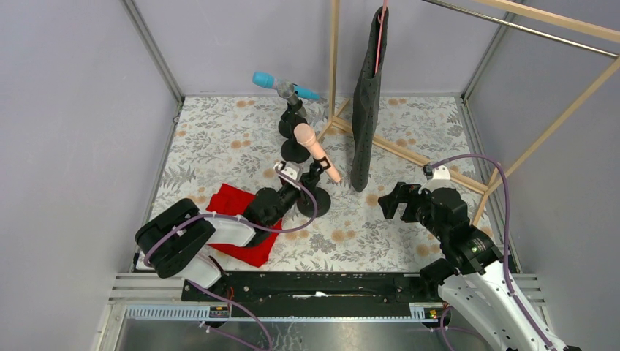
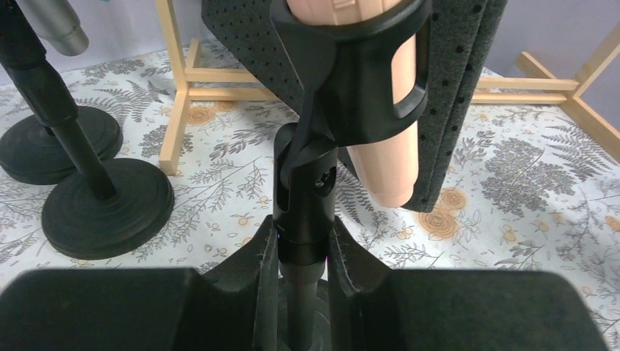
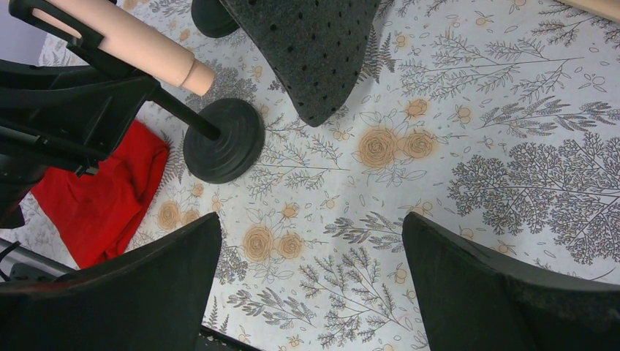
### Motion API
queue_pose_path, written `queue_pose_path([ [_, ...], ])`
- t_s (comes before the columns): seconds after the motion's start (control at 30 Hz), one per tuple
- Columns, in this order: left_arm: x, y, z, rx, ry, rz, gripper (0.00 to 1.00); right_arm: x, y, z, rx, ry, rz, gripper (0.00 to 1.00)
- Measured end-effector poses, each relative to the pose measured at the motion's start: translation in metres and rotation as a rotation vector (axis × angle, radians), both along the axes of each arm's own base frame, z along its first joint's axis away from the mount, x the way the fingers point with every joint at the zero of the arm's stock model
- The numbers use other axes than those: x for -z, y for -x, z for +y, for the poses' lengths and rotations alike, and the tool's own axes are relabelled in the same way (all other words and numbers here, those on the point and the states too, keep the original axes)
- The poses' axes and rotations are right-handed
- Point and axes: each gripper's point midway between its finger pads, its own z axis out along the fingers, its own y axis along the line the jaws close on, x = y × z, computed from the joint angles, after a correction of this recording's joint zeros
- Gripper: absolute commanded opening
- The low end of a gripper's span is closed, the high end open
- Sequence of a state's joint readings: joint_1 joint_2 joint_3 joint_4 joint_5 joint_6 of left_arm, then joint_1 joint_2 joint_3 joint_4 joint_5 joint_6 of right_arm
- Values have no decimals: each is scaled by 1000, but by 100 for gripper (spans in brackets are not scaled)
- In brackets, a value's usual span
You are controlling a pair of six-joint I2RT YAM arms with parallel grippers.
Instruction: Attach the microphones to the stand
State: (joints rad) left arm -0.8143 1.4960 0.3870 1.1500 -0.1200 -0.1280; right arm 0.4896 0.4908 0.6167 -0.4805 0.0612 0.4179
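The peach-pink microphone (image 1: 316, 152) sits tilted in the black clip of the near stand (image 1: 313, 201). It also shows in the left wrist view (image 2: 384, 110) and the right wrist view (image 3: 131, 40). My left gripper (image 1: 300, 183) is shut on this stand's pole (image 2: 303, 219), just below the clip joint. The cyan-blue microphone (image 1: 265, 79) lies across the top of a stand at the back. A silver-grey microphone end (image 2: 55, 25) shows above another stand's pole. My right gripper (image 1: 395, 201) is open and empty above the floral mat (image 3: 311, 227), to the right of the stands.
Two more round black stand bases (image 2: 58, 142) (image 2: 110, 208) stand left of the held pole. A red cloth (image 1: 237, 219) lies under my left arm. A dark perforated felt piece (image 1: 365, 110) hangs from the wooden rack (image 1: 409, 153) just right of the stands.
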Motion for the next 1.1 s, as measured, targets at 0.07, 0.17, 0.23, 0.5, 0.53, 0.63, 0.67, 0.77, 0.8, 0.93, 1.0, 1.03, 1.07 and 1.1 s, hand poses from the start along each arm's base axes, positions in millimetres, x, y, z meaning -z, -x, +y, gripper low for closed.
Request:
queue_pose_path([
  [0.07,0,-2,2,-5,-16,-12,0,0,0,0,0,0,0,100],
  [0.17,1,-3,5,-18,-39,-30,0,0,0,0,-2,-1,0,100],
  [0.23,2,-6,10,-44,-56,-42,0,0,0,0,-2,-1,1,100],
  [0.5,1,-34,61,-218,-91,-89,0,3,0,0,-3,4,9,100],
  [0.53,1,-40,69,-242,-91,-89,0,4,0,1,-3,5,11,100],
  [0.63,3,-57,91,-308,-69,-86,0,5,0,1,-4,8,14,100],
  [0.67,3,-62,97,-324,-59,-87,0,5,0,1,-5,8,14,100],
  [0.77,3,-72,101,-339,-41,-100,0,5,0,1,-5,8,14,100],
  [0.8,4,-75,100,-336,-38,-104,0,5,0,1,-5,8,14,100],
  [0.93,4,-83,95,-331,-24,-116,34,5,0,1,-5,8,14,100],
  [1.0,4,-85,95,-333,-15,-114,47,5,0,1,-5,8,14,100],
  [1.03,4,-85,95,-332,-11,-114,50,5,0,1,-5,8,14,100],
  [1.07,2,-85,95,-333,1,-118,55,5,0,1,-5,8,14,100],
  [1.1,-1,-85,95,-333,13,-125,61,5,0,1,-5,8,14,100],
])
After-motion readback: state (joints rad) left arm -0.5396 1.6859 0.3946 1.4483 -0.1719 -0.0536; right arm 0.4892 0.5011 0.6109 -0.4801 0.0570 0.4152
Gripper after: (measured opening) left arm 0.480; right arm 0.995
